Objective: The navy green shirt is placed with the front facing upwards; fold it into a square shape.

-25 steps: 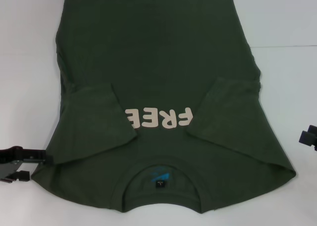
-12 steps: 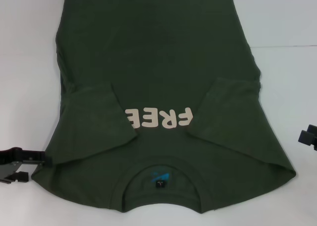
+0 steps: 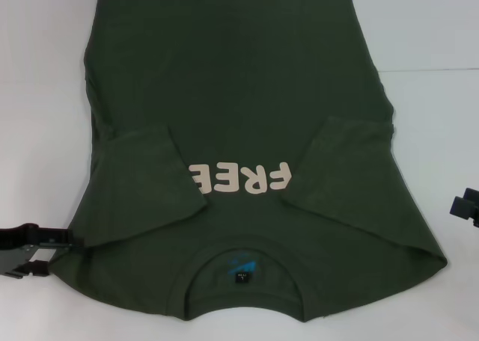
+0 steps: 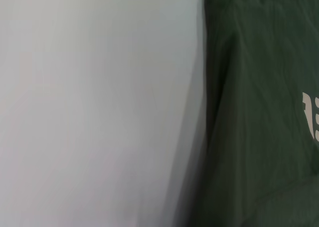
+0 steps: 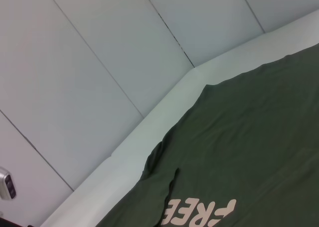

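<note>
On the worktop (image 3: 434, 94): 1 navy green shirt (image 3: 239, 102), front up, both sleeves folded inward, collar nearest the robot.
Left gripper (image 3: 34, 255): at shirt's near-left corner; fingers open.
Right gripper (image 3: 465, 205): beside the shirt's right edge, apart; fingers unclear.

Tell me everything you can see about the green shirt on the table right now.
The navy green shirt is dark olive, cotton-looking, lying flat and face up on the white table, collar nearest the robot. Both short sleeves are folded inward over the chest, flanking cream "FREE" lettering. A small blue-and-black neck label shows inside the collar. The left gripper sits at its near left corner.
</note>
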Robot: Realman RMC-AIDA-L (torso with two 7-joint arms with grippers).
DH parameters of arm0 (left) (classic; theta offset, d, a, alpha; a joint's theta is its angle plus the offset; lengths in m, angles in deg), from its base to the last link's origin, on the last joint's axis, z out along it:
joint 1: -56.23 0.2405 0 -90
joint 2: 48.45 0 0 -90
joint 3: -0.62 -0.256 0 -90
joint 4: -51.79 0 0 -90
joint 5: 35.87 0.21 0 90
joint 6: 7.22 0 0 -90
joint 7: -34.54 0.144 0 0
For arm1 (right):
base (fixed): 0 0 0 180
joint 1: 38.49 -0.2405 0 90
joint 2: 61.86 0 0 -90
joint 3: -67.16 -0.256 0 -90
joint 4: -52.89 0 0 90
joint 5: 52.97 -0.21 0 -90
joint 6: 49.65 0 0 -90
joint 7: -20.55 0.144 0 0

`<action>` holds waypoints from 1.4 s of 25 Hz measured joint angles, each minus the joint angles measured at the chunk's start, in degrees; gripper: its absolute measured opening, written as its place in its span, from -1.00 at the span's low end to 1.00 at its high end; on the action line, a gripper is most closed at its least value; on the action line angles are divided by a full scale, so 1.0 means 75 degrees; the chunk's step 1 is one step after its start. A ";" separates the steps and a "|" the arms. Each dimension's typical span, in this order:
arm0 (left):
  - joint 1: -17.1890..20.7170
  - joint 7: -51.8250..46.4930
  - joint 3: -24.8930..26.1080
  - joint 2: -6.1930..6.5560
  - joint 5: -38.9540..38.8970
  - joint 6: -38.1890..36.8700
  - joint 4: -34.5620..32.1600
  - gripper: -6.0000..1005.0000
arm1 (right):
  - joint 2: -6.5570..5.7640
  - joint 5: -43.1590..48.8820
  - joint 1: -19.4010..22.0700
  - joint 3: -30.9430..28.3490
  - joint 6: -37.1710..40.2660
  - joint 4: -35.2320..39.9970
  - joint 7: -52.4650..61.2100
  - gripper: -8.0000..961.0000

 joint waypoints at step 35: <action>-0.0207 -0.0004 -0.0122 -0.0062 0.0016 0.0306 0.0303 -0.12 | -0.0023 -0.0001 -0.0081 -0.0003 0.0026 -0.0026 0.0010 0.66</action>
